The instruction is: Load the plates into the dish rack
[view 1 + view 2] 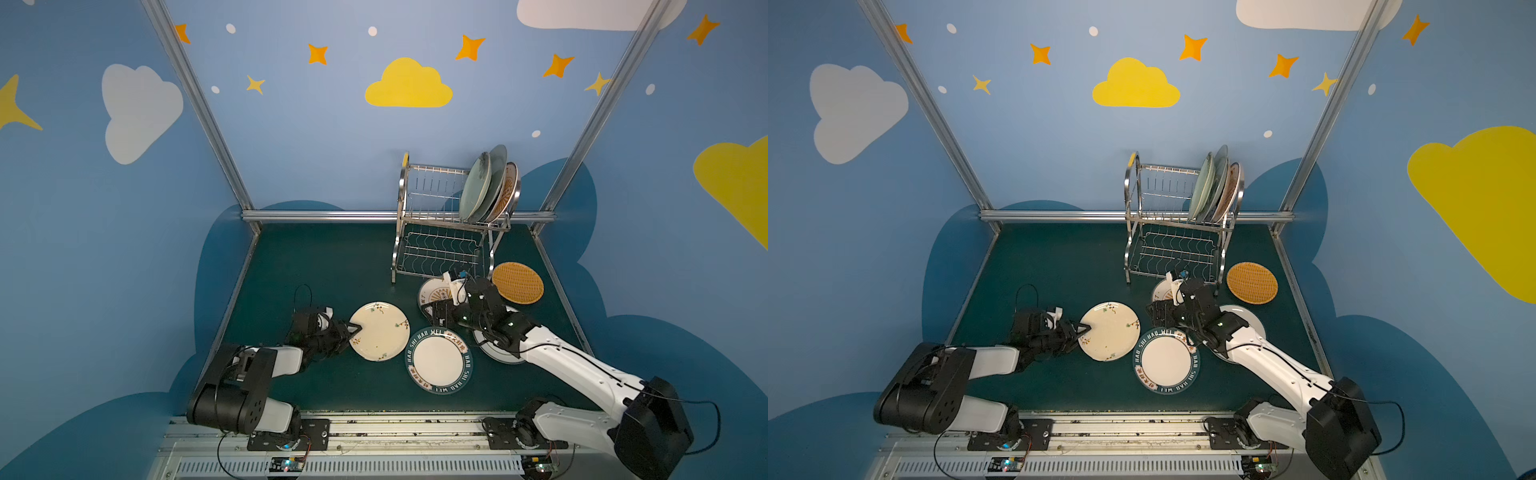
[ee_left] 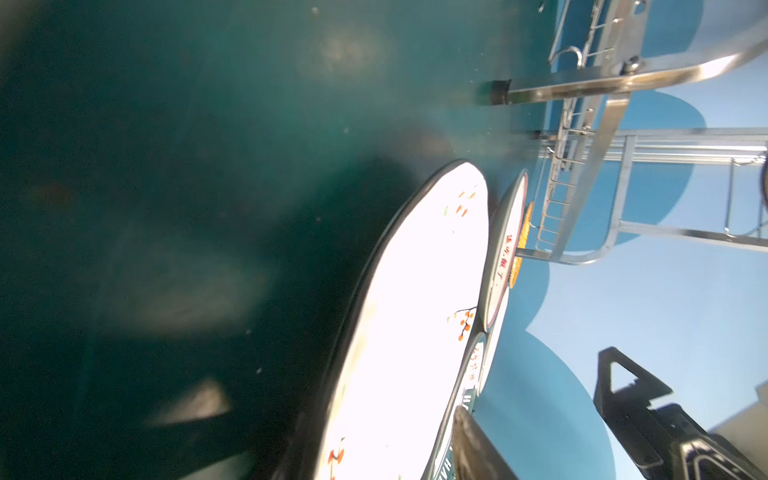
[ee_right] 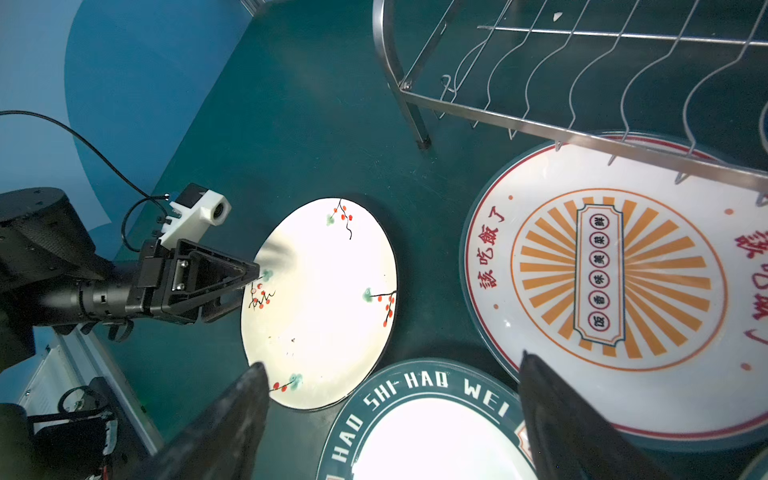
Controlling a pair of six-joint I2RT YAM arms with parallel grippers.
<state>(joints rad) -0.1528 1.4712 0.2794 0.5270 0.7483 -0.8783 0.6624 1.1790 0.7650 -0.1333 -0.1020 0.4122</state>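
Teal-rimmed plate [image 1: 439, 360]: white capitals "HAO SHI HAO WEI" run round the rim, twice over. Sunburst plate [image 3: 615, 282], at twelve o'clock from it in both top views: red "該吃飯了" on the rim; centre label "饭香味美菜鲜".

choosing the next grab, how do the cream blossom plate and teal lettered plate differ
The round cream plate with red blossom sprigs has a thin dark edge; the round white plate has a broad teal lettered rim. The left gripper reaches over the cream one's rim, not the teal one's. Both face up.
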